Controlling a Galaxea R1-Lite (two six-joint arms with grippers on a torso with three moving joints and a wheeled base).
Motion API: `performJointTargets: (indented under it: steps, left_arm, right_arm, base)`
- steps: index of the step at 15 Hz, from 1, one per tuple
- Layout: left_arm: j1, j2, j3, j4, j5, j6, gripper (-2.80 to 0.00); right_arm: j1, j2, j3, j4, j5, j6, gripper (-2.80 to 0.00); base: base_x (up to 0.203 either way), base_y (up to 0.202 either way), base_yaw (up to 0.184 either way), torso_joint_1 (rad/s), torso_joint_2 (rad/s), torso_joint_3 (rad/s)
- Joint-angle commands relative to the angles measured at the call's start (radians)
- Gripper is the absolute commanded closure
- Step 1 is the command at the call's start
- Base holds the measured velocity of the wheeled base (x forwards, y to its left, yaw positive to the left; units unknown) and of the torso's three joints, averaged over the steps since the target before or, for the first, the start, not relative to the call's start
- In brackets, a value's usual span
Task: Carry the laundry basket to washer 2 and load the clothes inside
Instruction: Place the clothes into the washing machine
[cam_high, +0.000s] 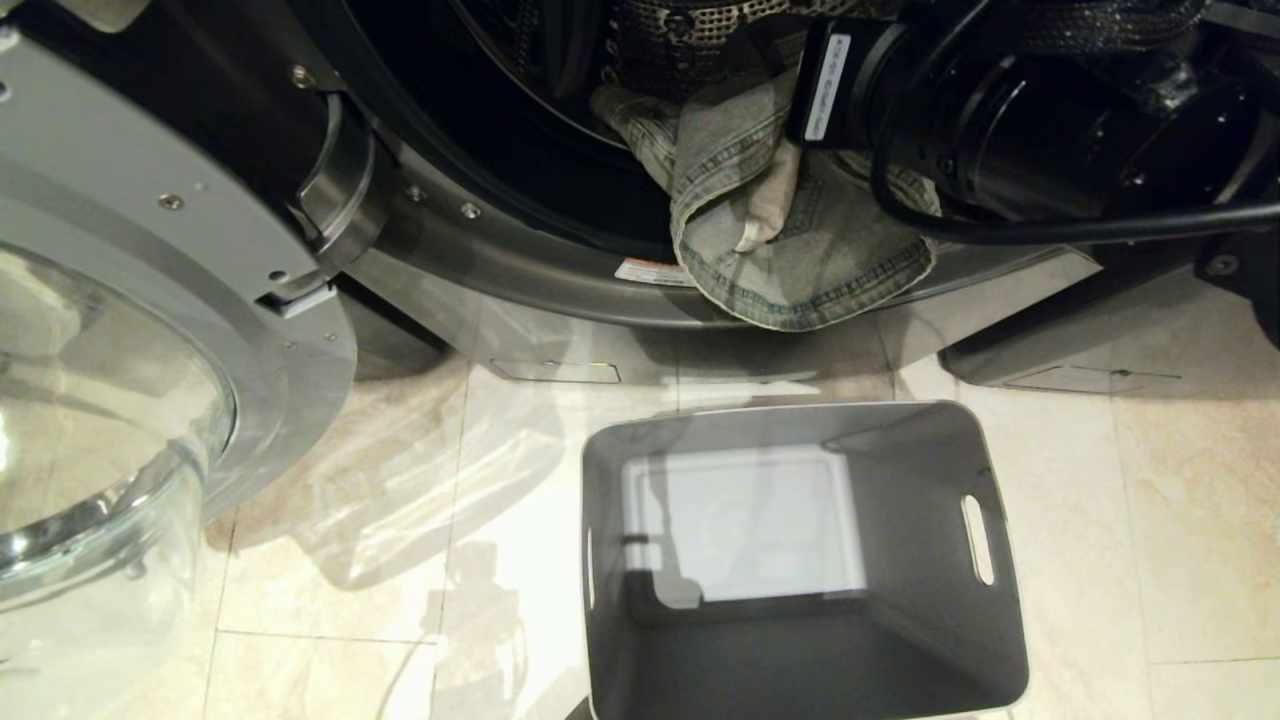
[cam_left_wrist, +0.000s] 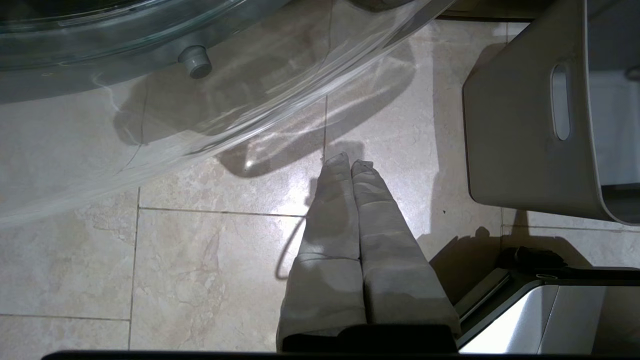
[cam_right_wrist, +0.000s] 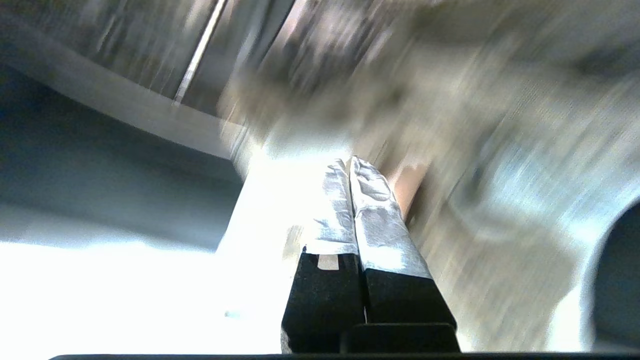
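head view: seamed denim clothes drape washer 2's rim above smooth tub-shaped laundry basket; both jaws closed, empty.

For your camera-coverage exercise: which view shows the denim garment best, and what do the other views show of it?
The head view: the denim garment hangs over the lip of the washer, seams sharp, above the empty laundry basket. The right wrist view gives only a blurred pale mass. The left wrist view shows none of it.

Head cam looks steeply down, close on laundry basket; left wrist cam faces floor past its fingers (basket shared).
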Motion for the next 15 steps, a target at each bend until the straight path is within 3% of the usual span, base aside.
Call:
performJointTargets:
  steps: [1, 11, 15]
  left_arm:
    - [0.0, 0.001, 0.0, 0.0, 0.0, 0.0, 0.0]
    - [0.0, 0.001, 0.0, 0.0, 0.0, 0.0, 0.0]
    - [0.0, 0.001, 0.0, 0.0, 0.0, 0.0, 0.0]
  right_arm:
    - [0.009, -0.081, 0.079, 0.068, 0.051, 0.031, 0.0]
    - [0.055, -0.264, 0.543, 0.109, 0.076, 0.031, 0.0]
    - [0.054, -0.225, 0.632, 0.064, 0.07, 0.045, 0.0]
  base:
    - [0.0, 0.0, 0.0, 0.0, 0.0, 0.0]
    - [0.0, 0.0, 0.0, 0.0, 0.0, 0.0]
    - [0.0, 0.0, 0.0, 0.0, 0.0, 0.0]
